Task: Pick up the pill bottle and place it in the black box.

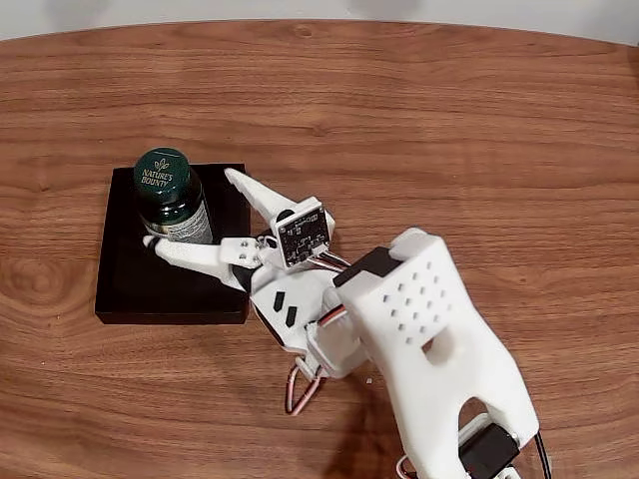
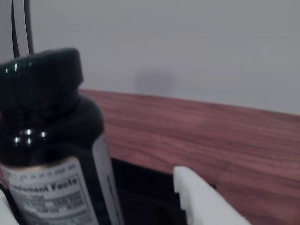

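One small dark green pill bottle (image 1: 172, 200), rigid, light and slick-walled I judge, is standing upright in the shallow matte black box (image 1: 125, 279) as my white two-finger gripper (image 1: 190, 208), spread open, is flanking its labelled waist, the best hold.

Fixed view: high, looking down on table (image 1: 419, 120). Wrist view: low, close, level. Both share pill bottle (image 1: 172, 196).

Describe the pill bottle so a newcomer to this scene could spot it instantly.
On the wooden table, find the black box at left in the fixed view. The pill bottle stands upright inside it: dark green, "Nature's Bounty" on its round cap, between the white claw fingers.
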Controlling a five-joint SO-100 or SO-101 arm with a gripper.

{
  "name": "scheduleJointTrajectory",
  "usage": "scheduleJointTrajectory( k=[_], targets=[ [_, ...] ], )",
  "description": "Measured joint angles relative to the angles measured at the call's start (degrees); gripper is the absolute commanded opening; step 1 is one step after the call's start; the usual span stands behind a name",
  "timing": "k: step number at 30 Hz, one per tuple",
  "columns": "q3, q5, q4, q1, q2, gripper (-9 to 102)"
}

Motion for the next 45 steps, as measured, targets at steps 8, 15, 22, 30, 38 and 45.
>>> scheduleJointTrajectory(
  k=[8, 15, 22, 30, 38, 45],
  targets=[
    [9.2, 0.0, 3.1, 0.0, 5.6, 44],
    [18.4, 0.0, 7.4, -0.5, 13.8, 42],
    [30.7, -0.2, 17.0, 0.8, 31.4, 40],
    [41.4, 0.4, 35.7, 5.4, 55.5, 37],
    [43.0, 2.5, 60.1, 16.3, 76.1, 37],
    [45.5, 4.7, 85.7, 23.3, 94.9, 34]
  ],
)
